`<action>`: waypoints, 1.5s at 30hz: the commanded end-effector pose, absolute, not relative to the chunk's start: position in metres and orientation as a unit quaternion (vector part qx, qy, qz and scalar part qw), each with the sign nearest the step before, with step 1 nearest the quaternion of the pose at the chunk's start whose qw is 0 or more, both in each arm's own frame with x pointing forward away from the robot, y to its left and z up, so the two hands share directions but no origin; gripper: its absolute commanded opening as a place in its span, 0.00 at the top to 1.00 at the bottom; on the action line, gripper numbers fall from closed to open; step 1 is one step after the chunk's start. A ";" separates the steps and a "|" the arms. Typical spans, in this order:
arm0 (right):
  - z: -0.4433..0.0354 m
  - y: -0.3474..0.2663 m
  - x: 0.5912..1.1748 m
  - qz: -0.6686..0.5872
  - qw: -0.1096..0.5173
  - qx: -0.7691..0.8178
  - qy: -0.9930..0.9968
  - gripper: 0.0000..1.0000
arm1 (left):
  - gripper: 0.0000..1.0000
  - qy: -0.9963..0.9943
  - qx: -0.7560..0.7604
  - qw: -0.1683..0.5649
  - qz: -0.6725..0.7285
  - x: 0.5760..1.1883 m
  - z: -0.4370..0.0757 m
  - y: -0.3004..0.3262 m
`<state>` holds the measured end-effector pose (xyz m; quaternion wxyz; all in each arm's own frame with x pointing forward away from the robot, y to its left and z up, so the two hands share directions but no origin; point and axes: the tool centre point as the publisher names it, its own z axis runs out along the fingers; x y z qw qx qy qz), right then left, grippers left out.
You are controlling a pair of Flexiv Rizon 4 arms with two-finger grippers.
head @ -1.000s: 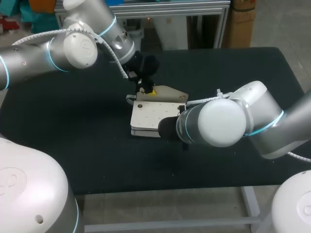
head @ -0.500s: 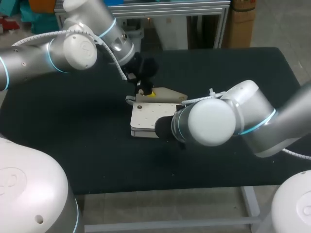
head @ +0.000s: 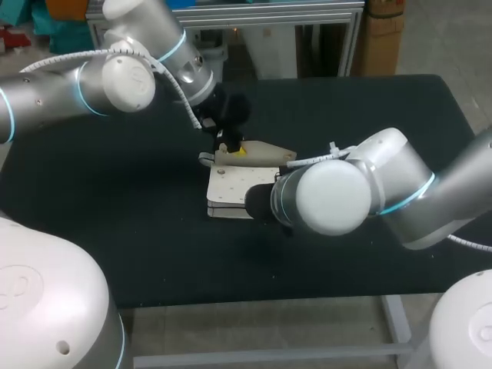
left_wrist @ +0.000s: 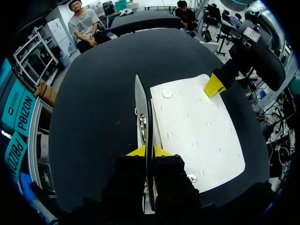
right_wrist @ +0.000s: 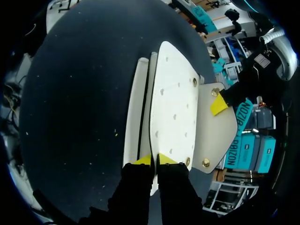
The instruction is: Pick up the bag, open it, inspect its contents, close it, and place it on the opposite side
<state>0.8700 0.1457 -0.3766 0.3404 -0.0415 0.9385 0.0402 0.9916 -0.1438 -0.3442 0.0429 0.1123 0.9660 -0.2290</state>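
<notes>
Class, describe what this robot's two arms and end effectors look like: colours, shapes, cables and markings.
Both arms are silver-grey tubes with rounded white joint caps and thin light-blue rings, the left arm and the right arm alike. A white ribbed cable runs along each. The left end effector and right end effector are black with two yellow fingertips.
</notes>
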 end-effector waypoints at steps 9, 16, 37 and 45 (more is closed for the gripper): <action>-0.382 0.146 0.870 0.038 0.342 -0.030 0.939 1.00 | 1.00 0.947 0.159 0.123 -0.252 0.962 -0.357 -0.142; -0.382 0.145 0.871 0.037 0.341 -0.025 0.939 1.00 | 1.00 0.937 0.180 0.157 -0.257 0.950 -0.358 -0.142; -0.382 0.145 0.871 0.037 0.341 -0.025 0.939 1.00 | 0.48 0.932 0.181 0.168 -0.266 0.944 -0.356 -0.145; -0.382 0.145 0.871 0.037 0.341 -0.025 0.939 1.00 | 0.51 0.932 0.155 0.176 -0.277 0.949 -0.341 -0.142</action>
